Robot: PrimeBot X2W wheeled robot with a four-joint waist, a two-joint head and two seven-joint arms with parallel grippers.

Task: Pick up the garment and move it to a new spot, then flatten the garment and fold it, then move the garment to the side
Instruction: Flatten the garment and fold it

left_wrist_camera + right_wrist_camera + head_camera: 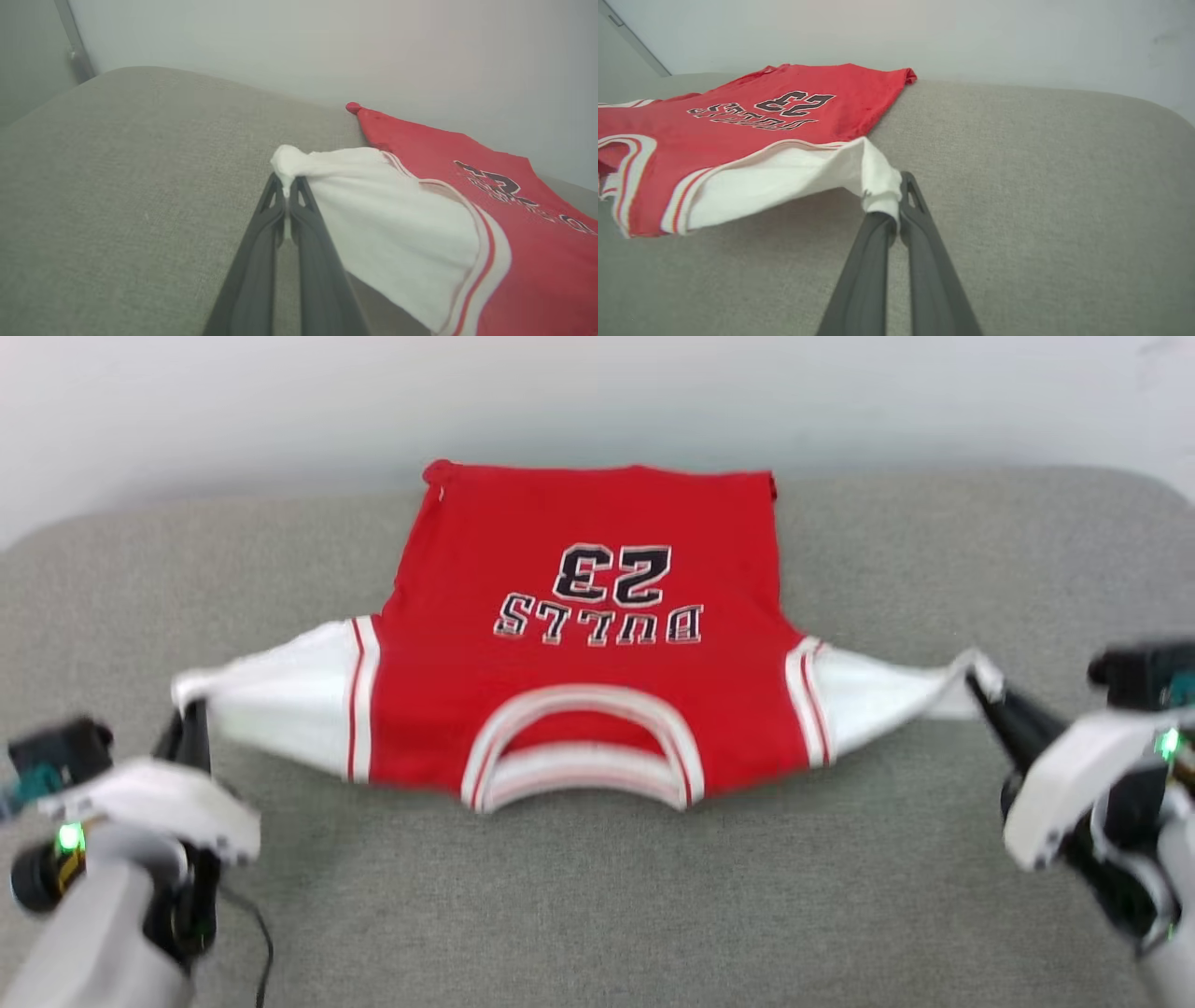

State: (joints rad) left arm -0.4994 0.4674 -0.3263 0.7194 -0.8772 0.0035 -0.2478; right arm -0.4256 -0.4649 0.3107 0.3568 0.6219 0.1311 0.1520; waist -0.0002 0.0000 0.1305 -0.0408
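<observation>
The left gripper (286, 184) has its two dark fingers pressed together on the bunched tip of the white left sleeve (383, 210). The right gripper (896, 207) pinches the end of the right sleeve (794, 179) the same way, with cloth wrapped over one fingertip.

The left wrist view shows that sleeve stretched taut away from the fingers and held off the grey cushion (117, 186), with shadow beneath it. The red body of the shirt (537, 242) slopes off to the right, and its far hem corner sits at the cushion's back edge. A grey pole (74, 42) stands at the upper left.

The right wrist view adds the striped collar (626, 154) at the left edge. It also shows the print and the other hem corner lying by the wall (971, 32).

The head view shows both arms at once. The left gripper (191, 714) is at the lower left and the right gripper (978, 686) at the right, well apart, with the shirt (579, 513) spread between them. Its front faces up in the middle of the cushion (597, 905). The collar (583, 747) is nearest the robot, the hem is at the far edge, and "BULLS 23" reads upside down. A dark cable (264, 943) trails by the left arm.
</observation>
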